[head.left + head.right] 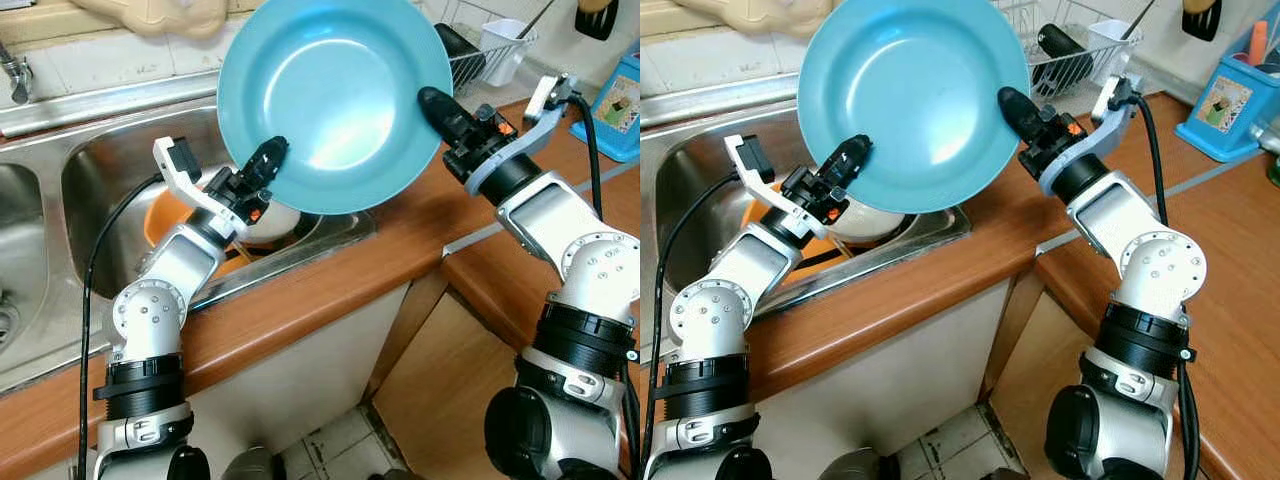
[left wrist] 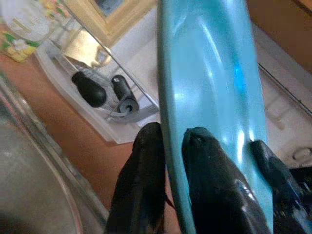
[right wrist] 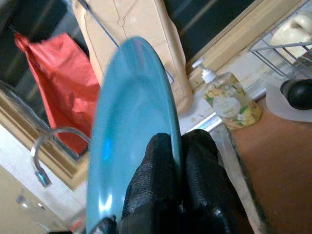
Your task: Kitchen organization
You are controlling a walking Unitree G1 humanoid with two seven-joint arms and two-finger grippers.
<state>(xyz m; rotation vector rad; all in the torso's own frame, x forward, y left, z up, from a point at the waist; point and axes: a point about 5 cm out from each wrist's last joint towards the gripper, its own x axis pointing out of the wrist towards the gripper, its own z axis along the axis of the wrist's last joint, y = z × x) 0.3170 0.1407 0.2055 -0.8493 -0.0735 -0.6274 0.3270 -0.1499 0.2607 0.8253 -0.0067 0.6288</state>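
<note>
Both grippers held one blue plate (image 1: 330, 100) up above the sink (image 1: 110, 170), tilted to face the camera — the left gripper (image 1: 268, 158) had its fingers closed on the lower left rim, the right gripper (image 1: 432, 102) pinched the right rim. Below the left fingers sat an orange tub (image 1: 165, 215) and a white bowl (image 1: 275, 222) in the sink; beyond the right fingers stood a wire rack (image 1: 490, 45). The thin, smooth rim could slip — especially if the arms pulled unevenly — and drop onto the bowl.
</note>
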